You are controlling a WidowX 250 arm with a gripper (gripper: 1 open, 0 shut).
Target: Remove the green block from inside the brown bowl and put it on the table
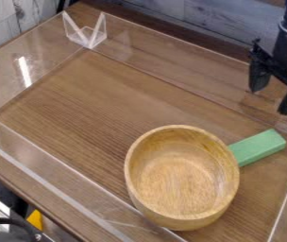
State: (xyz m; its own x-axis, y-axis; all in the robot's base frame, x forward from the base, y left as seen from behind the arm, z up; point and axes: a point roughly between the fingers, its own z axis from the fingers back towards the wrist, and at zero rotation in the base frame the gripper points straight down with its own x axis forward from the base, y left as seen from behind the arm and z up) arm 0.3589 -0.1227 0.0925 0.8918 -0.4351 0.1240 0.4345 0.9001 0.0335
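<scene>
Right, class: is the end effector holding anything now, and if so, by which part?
Nothing is held; the green block lies on the table, apart from the end effector.
</scene>
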